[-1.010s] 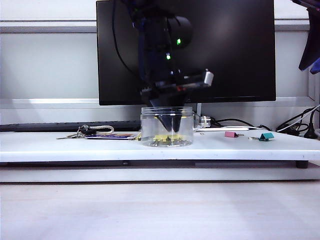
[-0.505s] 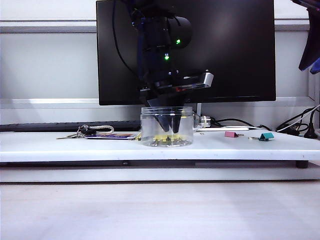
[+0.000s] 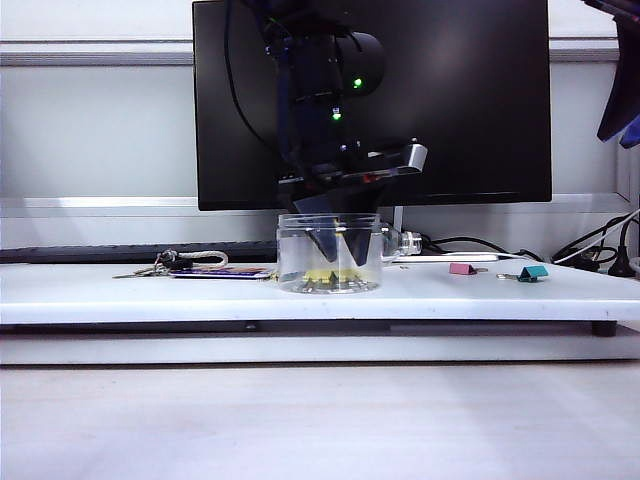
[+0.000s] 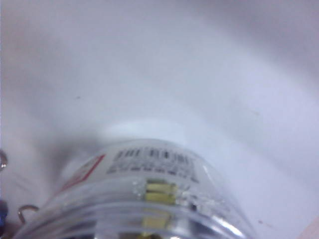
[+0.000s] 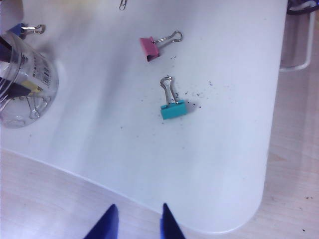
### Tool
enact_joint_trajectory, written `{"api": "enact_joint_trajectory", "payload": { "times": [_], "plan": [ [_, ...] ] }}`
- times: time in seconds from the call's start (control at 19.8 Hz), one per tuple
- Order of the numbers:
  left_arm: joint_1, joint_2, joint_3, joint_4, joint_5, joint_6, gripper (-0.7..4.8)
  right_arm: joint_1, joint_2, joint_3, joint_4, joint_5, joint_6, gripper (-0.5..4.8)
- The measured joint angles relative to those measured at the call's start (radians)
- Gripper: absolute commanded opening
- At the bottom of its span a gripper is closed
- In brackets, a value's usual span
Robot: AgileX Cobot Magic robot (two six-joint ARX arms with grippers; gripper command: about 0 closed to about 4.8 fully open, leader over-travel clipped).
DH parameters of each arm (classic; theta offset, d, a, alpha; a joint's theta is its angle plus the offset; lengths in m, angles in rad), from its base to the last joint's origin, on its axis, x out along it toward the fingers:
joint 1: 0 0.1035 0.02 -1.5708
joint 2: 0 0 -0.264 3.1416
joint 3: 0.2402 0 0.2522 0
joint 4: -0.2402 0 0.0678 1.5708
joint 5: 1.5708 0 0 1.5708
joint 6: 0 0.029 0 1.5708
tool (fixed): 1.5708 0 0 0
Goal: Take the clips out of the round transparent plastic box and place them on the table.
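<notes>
On the left part of the white counter [image 3: 120,295], a bunch of keys [image 3: 165,265] lies by a flat card, just left of the round transparent plastic box [image 3: 329,254]. Box stands upright near the counter's middle, in front of the black monitor [image 3: 470,100]. Left gripper [image 3: 337,245] reaches straight down into the box from above, dark arm rising before the monitor. Its two fingers show through the clear wall, spread apart in a V, tips low near the box floor; jaws released, nothing clenched between them. Yellow clips [image 3: 325,273] lie on the box floor around the fingertips; whether a tip touches one cannot be told. Left wrist view is blurred: the ridged rim, a barcode label and a yellow clip in the box [image 4: 149,199] show against white counter, with bits of metal at the left edge. A small clear bottle neck [image 3: 403,243] pokes out just right of the box.

Right of centre, a pink clip [image 3: 462,268] and a teal clip [image 3: 533,272] rest on the counter, near each other, well apart from the box. Right wrist view shows them from above: pink clip [image 5: 149,47] farther, teal clip [image 5: 173,108] nearer, wire handles up-counter.

Right gripper [image 5: 137,221] hangs high off the counter's right near corner, blue fingertips parted with a gap, holding nothing.
</notes>
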Motion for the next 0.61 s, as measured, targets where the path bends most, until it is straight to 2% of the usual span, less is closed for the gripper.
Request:
{"api": "enact_joint_trajectory", "payload": {
  "times": [0.35,0.45,0.61],
  "plan": [
    [0.0,0.025,0.013,-0.008,-0.001,-0.019,2.36,0.0,0.0,0.0,0.001,0.0,0.0,1.15],
    [0.0,0.026,0.013,-0.008,-0.001,-0.019,1.86,0.0,0.0,0.0,0.001,0.0,0.0,1.15],
    [0.0,0.038,0.011,-0.006,0.004,-0.023,1.74,0.0,0.0,0.0,0.001,0.0,0.0,1.15]
  ]
}}
